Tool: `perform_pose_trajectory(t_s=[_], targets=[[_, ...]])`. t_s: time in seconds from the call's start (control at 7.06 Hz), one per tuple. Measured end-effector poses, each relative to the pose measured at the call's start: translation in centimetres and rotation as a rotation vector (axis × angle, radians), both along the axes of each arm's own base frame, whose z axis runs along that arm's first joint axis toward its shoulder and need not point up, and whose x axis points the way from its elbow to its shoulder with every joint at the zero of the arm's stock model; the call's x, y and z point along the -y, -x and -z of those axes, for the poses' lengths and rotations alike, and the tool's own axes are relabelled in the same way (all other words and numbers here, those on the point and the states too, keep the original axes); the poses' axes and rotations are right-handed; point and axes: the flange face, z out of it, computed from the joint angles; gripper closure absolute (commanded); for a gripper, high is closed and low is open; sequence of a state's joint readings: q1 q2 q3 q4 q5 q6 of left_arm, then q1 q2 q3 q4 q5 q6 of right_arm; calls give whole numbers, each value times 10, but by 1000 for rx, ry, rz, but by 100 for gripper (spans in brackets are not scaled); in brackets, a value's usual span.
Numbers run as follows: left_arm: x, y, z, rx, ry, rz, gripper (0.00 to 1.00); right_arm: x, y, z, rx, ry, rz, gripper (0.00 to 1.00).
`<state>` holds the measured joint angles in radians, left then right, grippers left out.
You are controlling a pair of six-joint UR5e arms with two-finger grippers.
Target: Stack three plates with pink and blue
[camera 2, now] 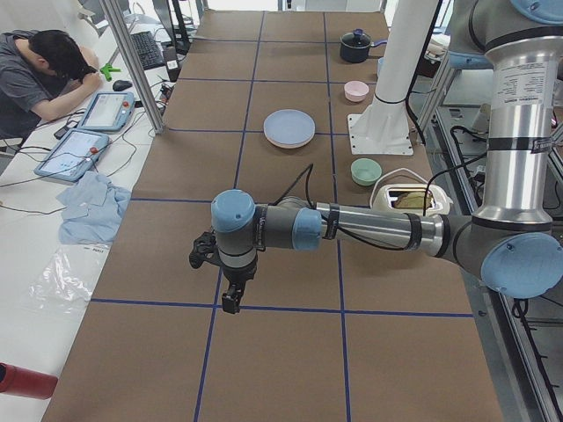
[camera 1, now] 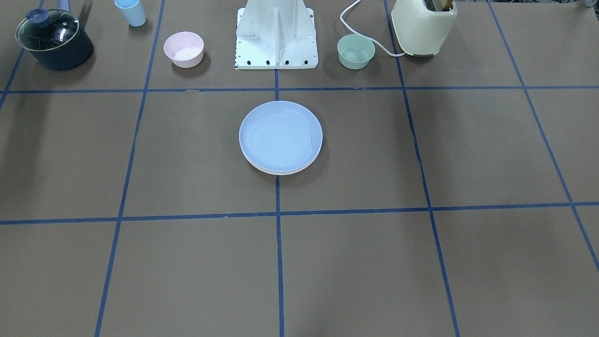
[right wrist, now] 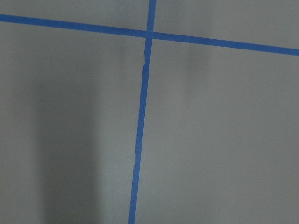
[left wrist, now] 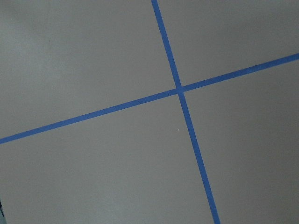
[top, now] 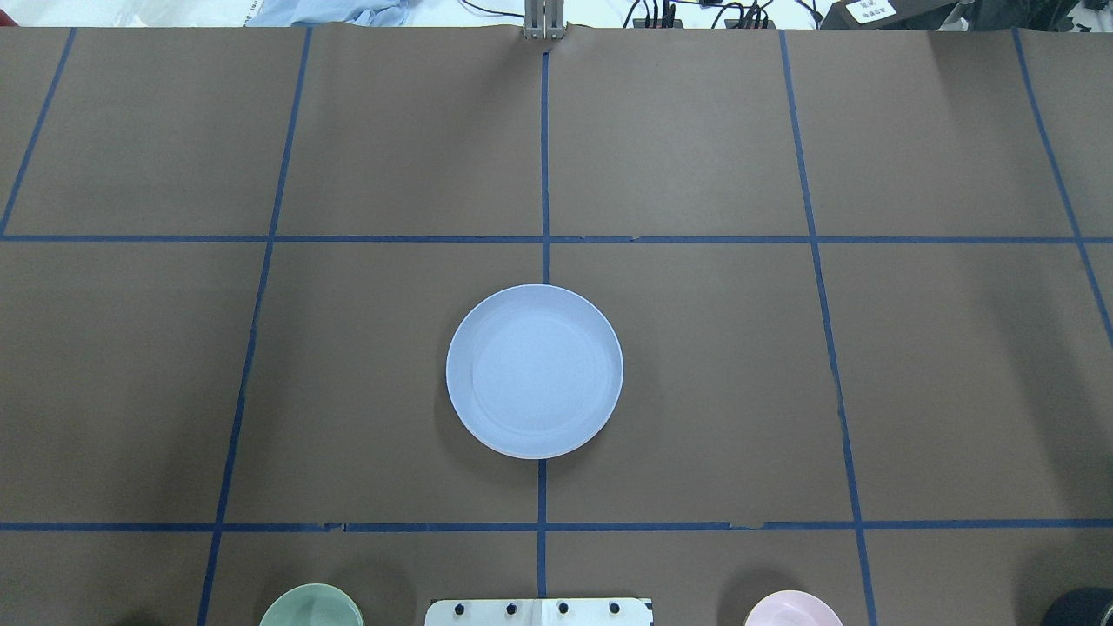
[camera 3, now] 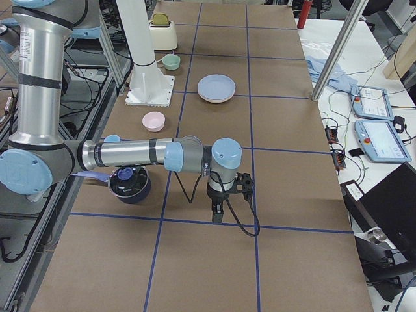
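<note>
The blue plate point(camera 1: 281, 135) lies on top of a stack at the table's middle, also in the overhead view point(top: 534, 369). Pale rims of the plates under it point(camera 1: 281, 172) show at its front edge; their colours are hard to tell. The pink and cream plates are otherwise hidden. My left gripper point(camera 2: 230, 299) shows only in the exterior left view, far from the stack; I cannot tell if it is open. My right gripper point(camera 3: 218, 214) shows only in the exterior right view, also far from the stack; I cannot tell its state. Both wrist views show only taped table.
By the robot base point(camera 1: 276, 37) stand a lidded dark pot point(camera 1: 54, 40), a light-blue cup point(camera 1: 131, 11), a small pink bowl point(camera 1: 183, 49), a small green bowl point(camera 1: 355, 51) and a cream toaster point(camera 1: 423, 25). An operator point(camera 2: 44, 70) sits beside the table.
</note>
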<state>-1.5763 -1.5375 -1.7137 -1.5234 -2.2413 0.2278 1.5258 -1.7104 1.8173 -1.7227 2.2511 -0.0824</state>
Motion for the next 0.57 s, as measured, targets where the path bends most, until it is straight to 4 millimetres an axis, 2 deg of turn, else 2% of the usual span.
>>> perform_pose_trajectory(t_s=[0.28, 0.57], targets=[[1, 0, 13, 4, -29, -1, 0, 1, 0, 4, 1, -10, 0, 0], [2, -3, 13, 9, -34, -10, 0, 2, 0, 5, 1, -12, 0, 0]])
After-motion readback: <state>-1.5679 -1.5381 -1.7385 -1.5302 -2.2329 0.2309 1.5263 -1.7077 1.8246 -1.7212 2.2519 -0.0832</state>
